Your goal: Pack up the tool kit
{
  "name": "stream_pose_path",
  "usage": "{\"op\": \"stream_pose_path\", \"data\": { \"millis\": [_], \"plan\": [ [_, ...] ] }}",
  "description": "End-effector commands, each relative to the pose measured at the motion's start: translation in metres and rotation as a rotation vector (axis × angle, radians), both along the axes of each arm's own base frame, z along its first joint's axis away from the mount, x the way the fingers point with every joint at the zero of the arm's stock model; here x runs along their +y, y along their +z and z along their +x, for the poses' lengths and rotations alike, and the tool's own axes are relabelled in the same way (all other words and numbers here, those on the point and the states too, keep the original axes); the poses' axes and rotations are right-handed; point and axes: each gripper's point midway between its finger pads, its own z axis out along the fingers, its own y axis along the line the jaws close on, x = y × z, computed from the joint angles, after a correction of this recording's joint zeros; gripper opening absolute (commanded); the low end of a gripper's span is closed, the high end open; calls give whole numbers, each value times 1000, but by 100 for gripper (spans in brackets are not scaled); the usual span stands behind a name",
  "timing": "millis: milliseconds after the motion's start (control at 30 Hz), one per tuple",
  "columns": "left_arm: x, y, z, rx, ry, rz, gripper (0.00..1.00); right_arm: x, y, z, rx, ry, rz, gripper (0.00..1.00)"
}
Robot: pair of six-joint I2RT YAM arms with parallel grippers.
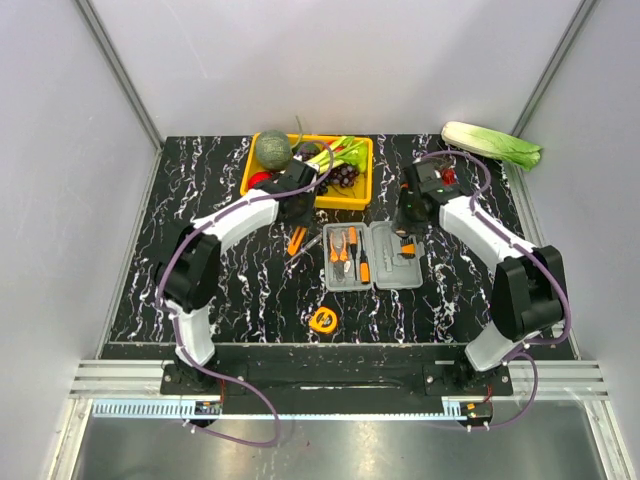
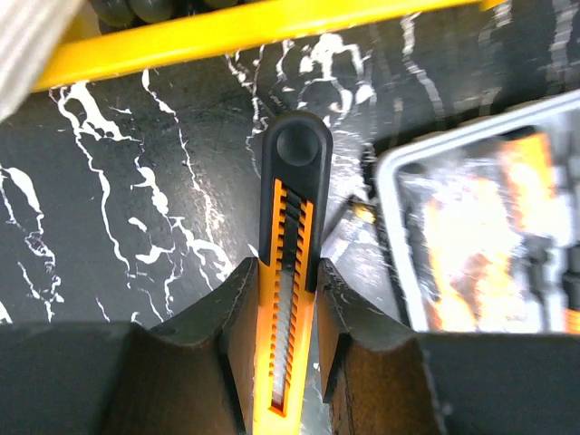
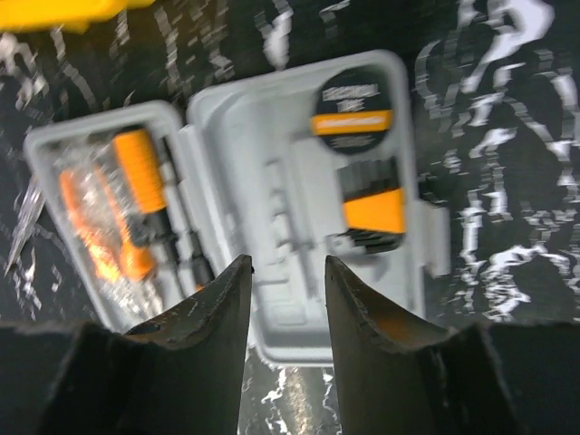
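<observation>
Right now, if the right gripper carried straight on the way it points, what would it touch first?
The right gripper would likely land on the open grey tool case, in its moulded half; depth is unclear.

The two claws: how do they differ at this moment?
The left claw grips an orange-and-black utility knife by its sides; the right claw holds nothing. The left claw's fingers are pressed in on the knife, while the right claw's stand apart. The left claw is over the marbled table beside the grey case; the right claw hangs above the open case itself. Both are dark, two-fingered and pointed downward.
</observation>
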Motion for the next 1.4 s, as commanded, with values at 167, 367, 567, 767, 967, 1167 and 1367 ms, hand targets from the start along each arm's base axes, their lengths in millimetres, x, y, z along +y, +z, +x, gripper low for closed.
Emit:
{"op": "stream_pose_path", "data": {
  "millis": [167, 367, 567, 767, 967, 1167, 1367],
  "plan": [
    [-38, 93, -10, -88, 30, -250, 4, -83, -34, 27, 66, -201, -140, 49],
    [-65, 99, -9, -52, 8, -328, 4, -91, -59, 40, 100, -184, -127, 50],
    [-83, 91, -17, -14, -16, -345, 4, -74, -73, 36, 145, -102, -6, 49],
    [-97, 83, -23, 39, 5, -381, 4, -47, -82, 12, 211, -106, 157, 45],
    [-108, 71, -27, 95, 70, -385, 2, -25, -76, -5, 236, -177, 299, 44],
    [-112, 58, -34, 106, 132, -340, 0, 4, -70, -20, 266, -183, 355, 43],
    [-123, 52, -43, 74, 152, -295, 0, -5, -64, -30, 253, -234, 281, 50]
  ]
}}
